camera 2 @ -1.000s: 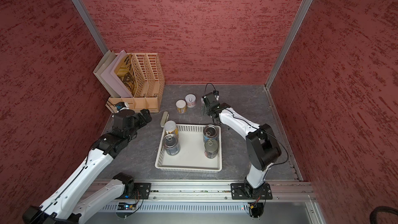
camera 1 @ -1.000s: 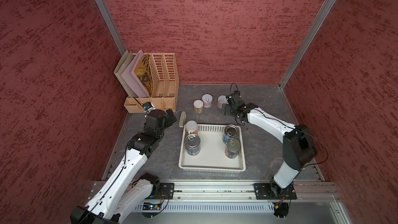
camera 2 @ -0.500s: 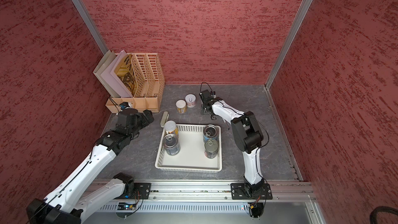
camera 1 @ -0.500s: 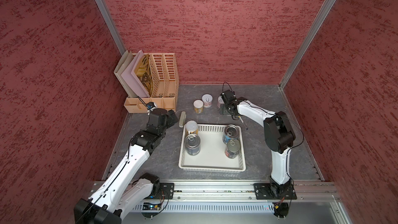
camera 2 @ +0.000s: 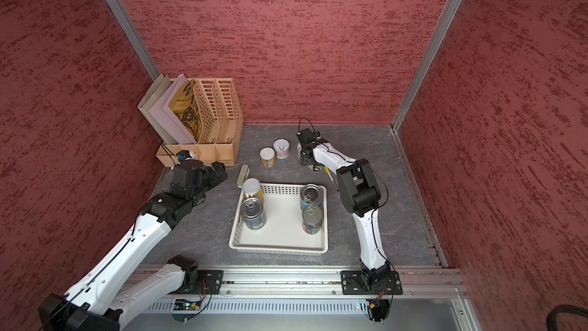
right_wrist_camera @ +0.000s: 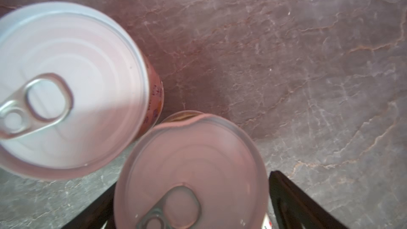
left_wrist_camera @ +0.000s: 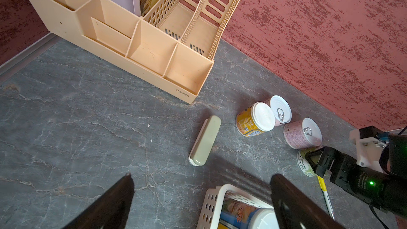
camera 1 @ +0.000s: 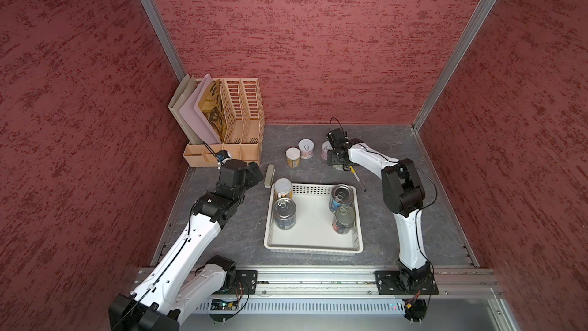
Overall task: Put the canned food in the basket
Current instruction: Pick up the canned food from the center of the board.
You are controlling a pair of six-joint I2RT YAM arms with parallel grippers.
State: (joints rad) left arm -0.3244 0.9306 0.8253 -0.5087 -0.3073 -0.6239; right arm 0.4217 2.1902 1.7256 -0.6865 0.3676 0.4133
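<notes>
Jaws stand spread on both grippers. White basket [camera 1: 313,248] holds four upright cans [camera 1: 284,213] inside. Right gripper [right_wrist_camera: 193,181] straddles a white-lidded can [right_wrist_camera: 191,164] just behind the basket, and left gripper [left_wrist_camera: 200,176] hovers empty off its far-left corner. Three more cans [camera 1: 306,149] stand behind.

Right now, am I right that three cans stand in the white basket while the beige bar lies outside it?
Not quite: the white basket holds four, a white-lidded yellow can and three metal-topped cans, as both top views show. The beige bar does lie outside it.
</notes>
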